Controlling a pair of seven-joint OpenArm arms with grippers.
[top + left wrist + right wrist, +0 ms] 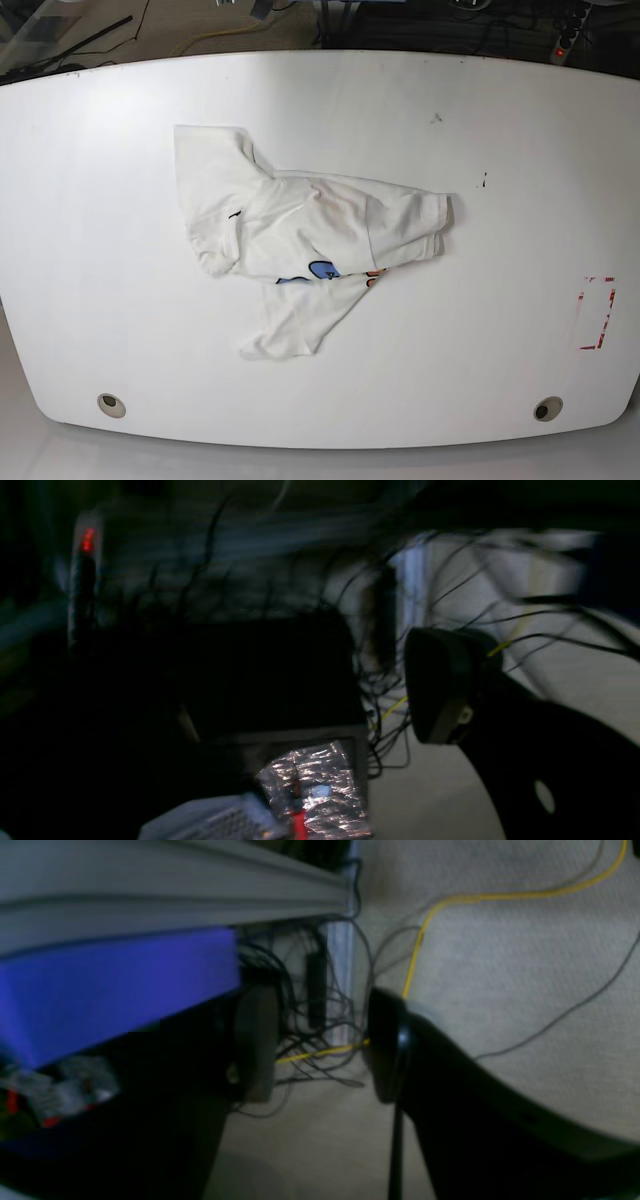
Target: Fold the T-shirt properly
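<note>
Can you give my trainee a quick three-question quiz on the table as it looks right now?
1. True or false: the T-shirt is already folded into a neat rectangle.
2. Multiple choice: where on the white table is the red-outlined rectangle? A) close to the base view's right edge B) under the shirt C) at the far left edge
3. Fill in: in the base view, neither arm is over the table, and the shirt's print is mostly ____.

Key
1. False: it lies crumpled, with parts bunched over each other.
2. A
3. hidden: only a bit of blue and orange peeks out at a fold.
</note>
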